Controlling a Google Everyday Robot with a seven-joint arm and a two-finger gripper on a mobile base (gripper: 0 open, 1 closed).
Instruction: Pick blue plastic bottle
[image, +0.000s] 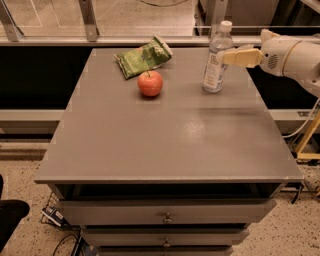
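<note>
The blue plastic bottle (216, 60) is a slim clear bottle with a white cap and a white-and-blue label. It stands upright near the back right of the grey table (165, 130). My gripper (240, 50) reaches in from the right at the bottle's upper half. It is open. One cream finger (242, 57) points left with its tip at the bottle's right side, level with the label. The other finger (266, 35) shows behind it, further right. The bottle is not lifted.
A red apple (150, 83) sits left of the bottle. A green snack bag (143, 56) lies behind the apple. The table has drawers (165, 212) below its front edge. A railing runs behind the table.
</note>
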